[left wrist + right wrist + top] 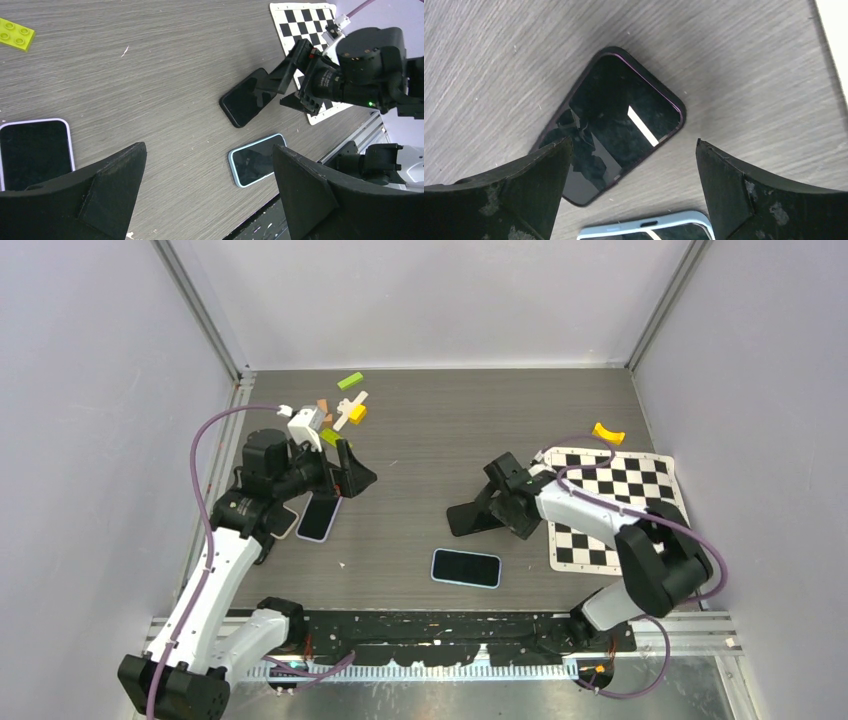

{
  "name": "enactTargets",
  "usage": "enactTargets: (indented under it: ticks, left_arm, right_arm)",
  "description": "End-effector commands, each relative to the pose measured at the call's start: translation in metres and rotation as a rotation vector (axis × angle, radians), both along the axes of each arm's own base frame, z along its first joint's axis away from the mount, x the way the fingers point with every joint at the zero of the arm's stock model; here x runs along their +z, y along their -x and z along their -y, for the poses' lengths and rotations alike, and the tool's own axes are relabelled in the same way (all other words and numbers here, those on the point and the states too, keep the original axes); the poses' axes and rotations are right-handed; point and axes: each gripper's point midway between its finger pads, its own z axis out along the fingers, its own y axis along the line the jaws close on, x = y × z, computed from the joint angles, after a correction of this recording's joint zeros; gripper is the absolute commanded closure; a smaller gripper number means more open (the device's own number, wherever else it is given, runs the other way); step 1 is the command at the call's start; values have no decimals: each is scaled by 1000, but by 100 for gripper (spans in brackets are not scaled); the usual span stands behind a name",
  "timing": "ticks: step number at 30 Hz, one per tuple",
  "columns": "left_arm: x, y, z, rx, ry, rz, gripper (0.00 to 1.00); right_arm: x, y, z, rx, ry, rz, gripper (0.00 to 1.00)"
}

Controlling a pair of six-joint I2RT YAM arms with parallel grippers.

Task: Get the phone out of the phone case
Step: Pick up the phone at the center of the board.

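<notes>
Nearest the camera, the black rail (pixel 440 632) along the table's near edge carries both arm bases. At far left, the left gripper (pixel 352 476) hangs over the grey wood table (pixel 440 430) with its fingers spread wide and nothing between them. Its wrist view shows table and phones beyond the gap. Just below it, a lavender-cased phone (pixel 318 517) lies flat, screen up. Behind the gripper sits a loose cluster of small toy bricks (pixel 338 412), with a lime-green brick (pixel 350 380) a little farther back. Toward the middle, close to the rail, a light-blue-cased phone (pixel 466 567) lies flat and screen up, apart from everything else. Just behind it and slightly right is a dark phone (pixel 468 519) with a thin purple rim, also flat on the table. The right gripper (pixel 495 498) is low over it, fingers set wide either side of one end and not pinching it. Whether a finger touches the phone cannot be told. At right lies a checkerboard mat (pixel 625 502), with a yellow piece (pixel 608 433) just beyond its far edge.
</notes>
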Motion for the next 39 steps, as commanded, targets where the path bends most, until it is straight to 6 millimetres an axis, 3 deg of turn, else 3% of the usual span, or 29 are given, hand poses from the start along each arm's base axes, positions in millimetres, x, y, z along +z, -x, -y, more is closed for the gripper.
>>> enactTargets:
  ticks: [1,8,15,18,23,27,31,35,39]
  left_arm:
    - [6,-7,-1,0,-20,54,0]
    - [3,-10,-6,20,-48,51,0]
    - [-1,-10,-12,50,-69,44,0]
    - [-1,-12,-16,74,-82,45,0]
    - [0,-9,-23,107,-101,51,0]
    - [1,-9,-22,106,-96,55,0]
    - [1,-9,-24,114,-98,59,0]
    - [-1,-10,-32,158,-122,56,0]
    - [2,-9,-34,165,-122,70,0]
  right_arm:
    - [7,-34,-14,-84,-26,62,1]
    - [2,-80,-44,-9,-15,70,0]
    - [-4,-98,-46,88,35,32,0]
    - [-8,-105,-56,277,78,17,0]
    - [-27,-97,-45,420,209,-102,0]
    - [-30,-95,-51,480,246,-109,1]
    - [-29,-95,-57,522,278,-133,13]
    - [-28,-91,-51,474,296,-142,12]
    - [-23,-87,-35,342,337,-128,4]
